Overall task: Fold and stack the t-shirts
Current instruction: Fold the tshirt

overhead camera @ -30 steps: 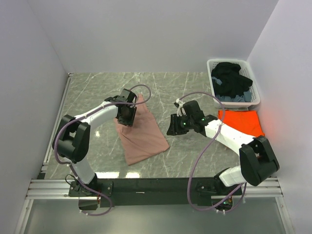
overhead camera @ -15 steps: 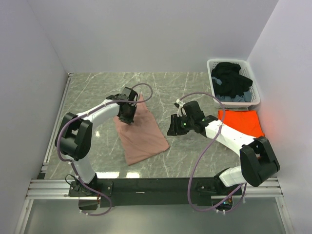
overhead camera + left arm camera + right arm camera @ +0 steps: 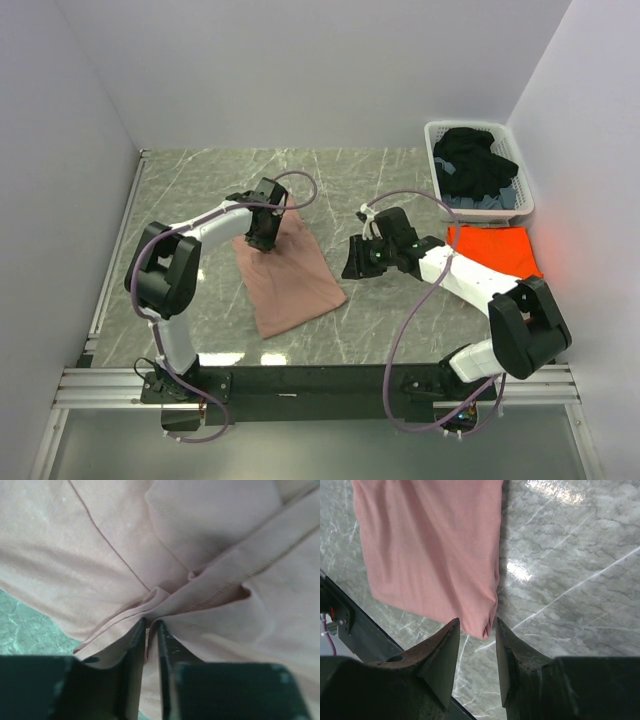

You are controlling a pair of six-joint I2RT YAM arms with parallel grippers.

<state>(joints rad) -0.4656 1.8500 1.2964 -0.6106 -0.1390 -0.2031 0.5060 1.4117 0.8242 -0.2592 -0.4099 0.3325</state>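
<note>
A dusty-pink t-shirt (image 3: pixel 295 275) lies folded into a long strip left of the table's centre. My left gripper (image 3: pixel 262 240) presses down on its far end. In the left wrist view the jaws (image 3: pixel 151 622) stand almost together, with a pinched ridge of the pink t-shirt (image 3: pixel 210 530) between them. My right gripper (image 3: pixel 352 268) hovers open just right of the strip. In the right wrist view its fingertips (image 3: pixel 476 625) frame the near corner of the pink t-shirt (image 3: pixel 430 545) without touching it. A folded bright-orange t-shirt (image 3: pixel 495 250) lies at the right edge.
A white laundry basket (image 3: pixel 432 135) with dark clothes stands at the back right, just beyond the orange t-shirt. Grey marble tabletop (image 3: pixel 200 180) shows around the shirts. White walls close in the table on three sides.
My left gripper has shifted a little right along the pink t-shirt's far end, and its jaws have closed onto a fold of cloth. The right arm has not moved.
</note>
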